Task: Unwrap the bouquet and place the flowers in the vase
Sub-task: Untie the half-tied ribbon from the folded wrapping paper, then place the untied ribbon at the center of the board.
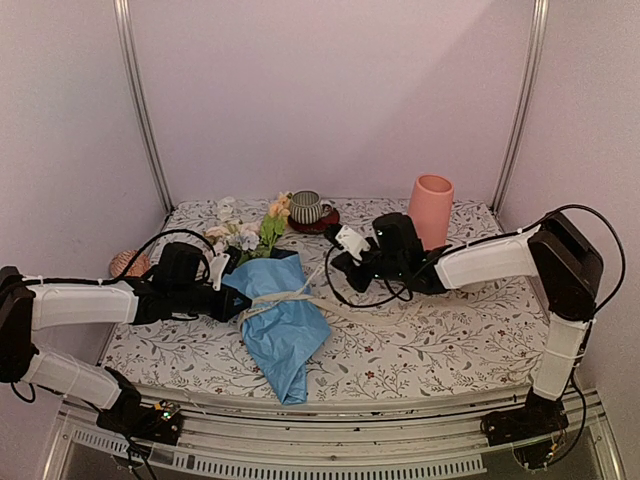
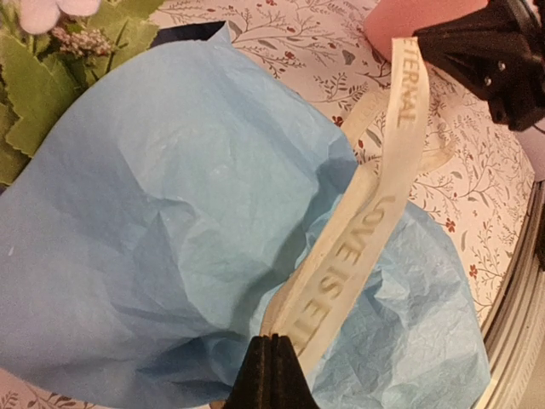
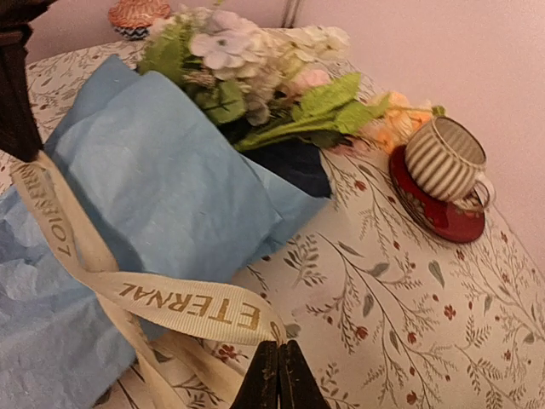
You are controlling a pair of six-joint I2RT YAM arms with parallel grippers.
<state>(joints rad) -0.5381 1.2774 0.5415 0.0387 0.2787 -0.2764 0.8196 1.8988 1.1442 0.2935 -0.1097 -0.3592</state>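
Robot lab booth, dressed up to look like a home table. Lab signs:
- plain blank wall panels [image 1: 330,90] on three sides
- bare metal frame posts [image 1: 140,110] in the far corners
- slotted metal rail [image 1: 330,462] along the near edge, with both arm bases [image 1: 150,420] bolted on
- loose black cables [image 1: 170,232] looping off the white arms [image 1: 85,303]

Home-style dressing:
- floral tablecloth [image 1: 440,340]
- striped cup [image 1: 305,207] on a red saucer [image 1: 328,225]
- tall pink vase [image 1: 431,205]
- bouquet [image 1: 285,325] in blue paper
- small woven item [image 1: 128,263] at the left edge, can't tell what it is

Lighting is even and pinkish. The walls close the table in, so it reads as an enclosed cell.
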